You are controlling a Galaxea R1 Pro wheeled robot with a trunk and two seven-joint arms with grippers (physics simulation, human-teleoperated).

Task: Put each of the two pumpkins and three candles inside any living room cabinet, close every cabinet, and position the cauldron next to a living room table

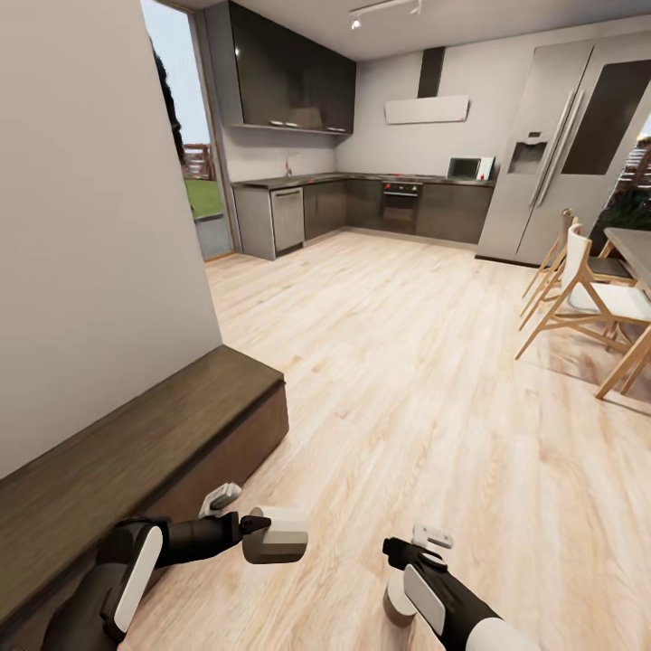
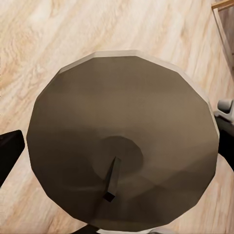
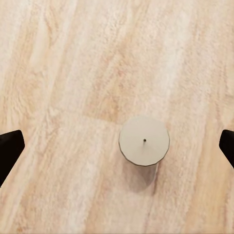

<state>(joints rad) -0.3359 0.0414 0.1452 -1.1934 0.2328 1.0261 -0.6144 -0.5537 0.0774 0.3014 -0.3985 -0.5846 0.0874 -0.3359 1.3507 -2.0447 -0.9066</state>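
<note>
Risk lies in the carry: the left pincer (image 1: pixel 256 526) seems closed on a candle (image 1: pixel 276 535), though the grip is hard to see, and a bump on the cabinet (image 1: pixel 136 461) alongside could dislodge it. The right pincer (image 1: pixel 398 549) hangs wide open and empty over a second candle (image 3: pixel 144 141) standing on the floor (image 1: pixel 407 362). Cabinet fronts look shut, blocking any placing; chairs (image 1: pixel 588 303) stand well apart.

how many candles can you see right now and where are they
2. One candle sits between the fingers of the left hand, beside the cabinet. The other candle stands on the wooden floor below the right hand. The third may be out of frame.
</note>
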